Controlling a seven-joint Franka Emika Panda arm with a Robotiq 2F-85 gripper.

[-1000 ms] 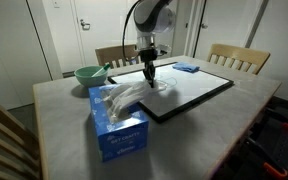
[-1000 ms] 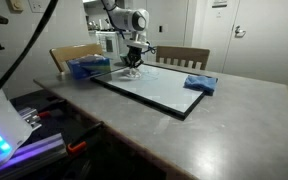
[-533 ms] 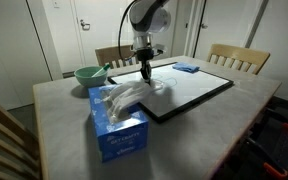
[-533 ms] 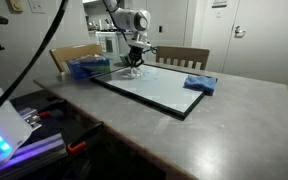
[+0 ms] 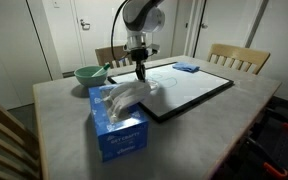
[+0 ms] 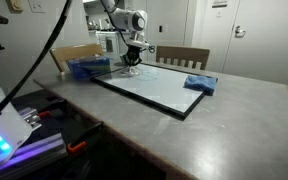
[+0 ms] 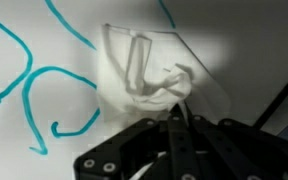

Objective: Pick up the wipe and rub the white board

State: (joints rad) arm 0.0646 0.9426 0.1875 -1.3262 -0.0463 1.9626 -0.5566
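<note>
Grip worry: our gripper (image 7: pixel 178 104) has its jaws pinched shut on just one edge of the wipe (image 7: pixel 144 70), mid-frame in the wrist view, over the board (image 7: pixel 14 130). We reckon dragging could tug it loose, leaving bare metal scraping the surface.

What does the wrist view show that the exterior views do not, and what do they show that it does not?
Only the wrist view clearly shows the wipe pinched in the shut gripper, with the blue pen marks beside it. Only the exterior views show the whole tissue box, the green bowl, the folded blue cloth and the chairs. All views share the white board and the gripper low over it.
</note>
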